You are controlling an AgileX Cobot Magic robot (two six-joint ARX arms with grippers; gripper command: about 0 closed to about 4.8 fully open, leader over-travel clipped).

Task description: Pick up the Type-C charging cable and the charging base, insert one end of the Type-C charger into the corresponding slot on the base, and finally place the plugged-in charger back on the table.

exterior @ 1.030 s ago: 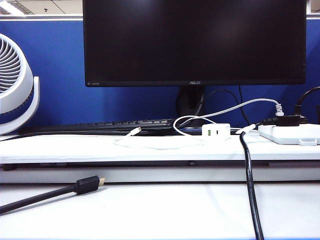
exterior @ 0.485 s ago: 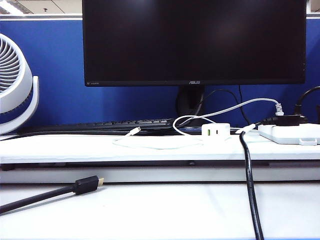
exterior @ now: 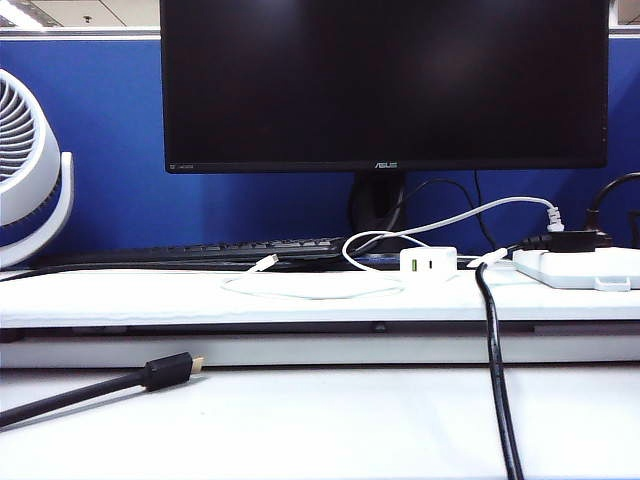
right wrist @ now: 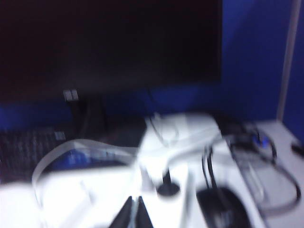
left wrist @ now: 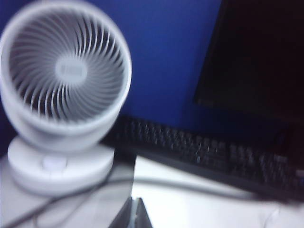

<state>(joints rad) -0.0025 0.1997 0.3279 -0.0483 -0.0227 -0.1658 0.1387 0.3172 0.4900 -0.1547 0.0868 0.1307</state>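
Setting was an office cubicle: blue partition wall (exterior: 120,150), dark monitor (exterior: 385,80), black keyboard (exterior: 200,250), white desk fan (exterior: 25,160), ceiling light panels (exterior: 20,12) overhead.

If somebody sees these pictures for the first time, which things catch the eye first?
A big dark monitor fills the back against the blue wall, with a white fan at the far left. On the table, the white charging base sits beside the looped Type-C charging cable; a thick black cable lies nearest the camera.
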